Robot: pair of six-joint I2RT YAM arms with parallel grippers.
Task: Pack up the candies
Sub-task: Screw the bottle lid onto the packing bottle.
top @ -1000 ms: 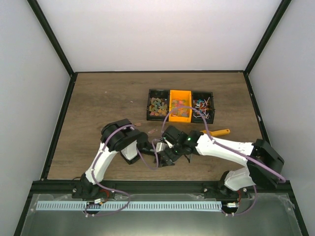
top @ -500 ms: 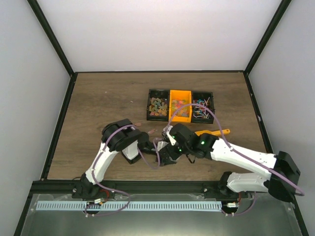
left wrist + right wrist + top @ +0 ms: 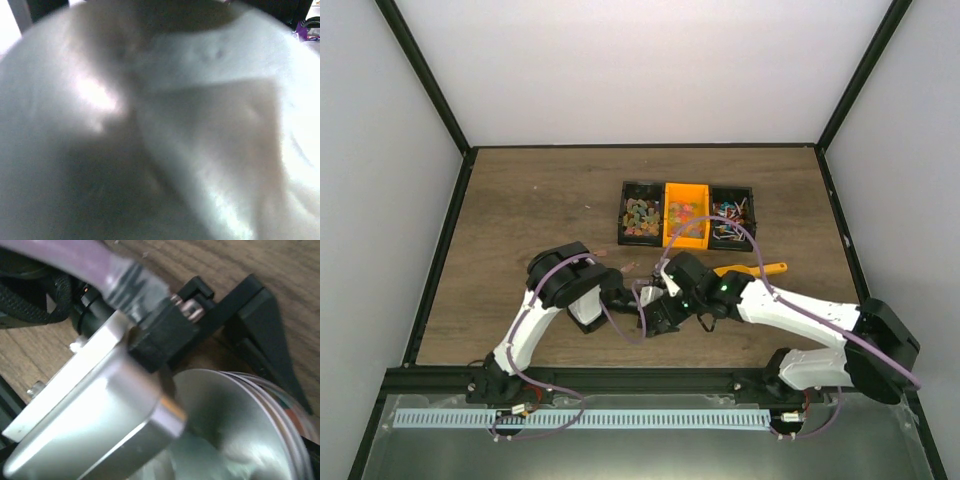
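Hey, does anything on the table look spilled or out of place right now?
A small brownish bit lies on the bare table by the left arm, outside the three bins; possibly a stray candy, too small to be sure. The orange scoop lies loose in front of the bins. Nothing else stands out.

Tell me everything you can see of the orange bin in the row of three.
The orange bin is an open-topped rectangular box, plastic by its look. It stands flat on the wooden table, with its long side running away from the arms. It is the middle one of the row, with a black bin beside its left wall and another beside its right. Small multicoloured candies lie inside.
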